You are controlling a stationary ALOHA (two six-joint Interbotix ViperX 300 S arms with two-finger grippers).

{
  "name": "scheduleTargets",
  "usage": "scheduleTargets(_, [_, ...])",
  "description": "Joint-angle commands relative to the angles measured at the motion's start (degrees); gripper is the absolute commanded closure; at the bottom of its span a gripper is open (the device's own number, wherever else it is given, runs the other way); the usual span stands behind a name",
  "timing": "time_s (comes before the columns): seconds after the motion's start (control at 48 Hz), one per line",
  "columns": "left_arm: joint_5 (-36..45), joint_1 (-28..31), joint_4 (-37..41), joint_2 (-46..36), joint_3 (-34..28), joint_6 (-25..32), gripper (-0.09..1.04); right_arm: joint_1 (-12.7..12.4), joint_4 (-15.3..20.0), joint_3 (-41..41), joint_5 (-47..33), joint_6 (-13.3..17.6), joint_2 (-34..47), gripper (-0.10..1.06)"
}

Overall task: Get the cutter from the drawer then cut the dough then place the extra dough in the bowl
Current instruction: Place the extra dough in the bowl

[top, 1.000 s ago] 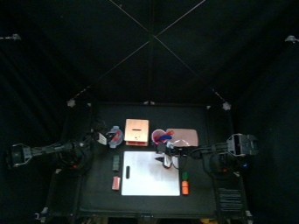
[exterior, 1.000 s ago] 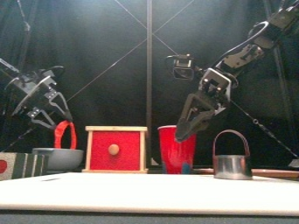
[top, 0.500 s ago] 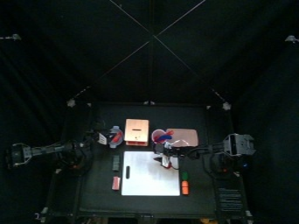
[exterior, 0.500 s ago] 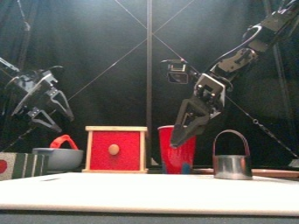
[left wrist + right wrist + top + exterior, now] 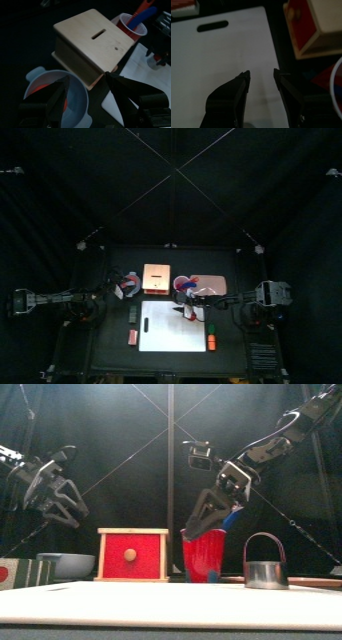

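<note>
Dough [image 5: 39, 87] shows as a red strip inside the blue-grey bowl [image 5: 64, 565], which stands toward the left edge of the table [image 5: 110, 358], just beside the wooden box [image 5: 132, 554]. The left gripper [image 5: 60, 509], jaws apart and empty, hangs above the bowl on its left-edge side and is the nearer one. The right gripper [image 5: 207, 524], likewise apart and empty, hovers by the red cup [image 5: 203, 556]. The cutter [image 5: 266, 572] stands upright toward the right edge. The last step looks done.

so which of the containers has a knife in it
The red cup, between the wooden box and the metal cutter: a blue knife sticks up from it. The blue-grey bowl holds red dough instead.
</note>
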Motion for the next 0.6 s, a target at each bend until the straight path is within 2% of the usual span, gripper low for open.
scheduleTargets(0.021, [-4.7, -4.6, 7.7, 0.0, -0.6, 0.0, 0.02, 0.2, -3.9, 0.6, -8.9, 0.0, -2.6, 0.17])
scheduleTargets(0.146, [-10.0, -7.4, 14.2, 0.1, 0.6, 0.0, 0.02, 0.0, -6.8, 1.5, -15.0, -0.1, -2.6, 0.17])
scheduleTargets(0.271, [-12.7, -8.6, 16.7, 0.0, 1.5, -0.1, 0.02, -0.1, -9.5, 2.0, -19.4, -0.2, -2.6, 0.17])
scheduleTargets(0.604, [-13.0, -8.7, 14.8, 0.0, 3.3, -0.2, 0.02, -0.4, -10.0, 1.3, -22.1, 0.5, -1.7, 0.17])
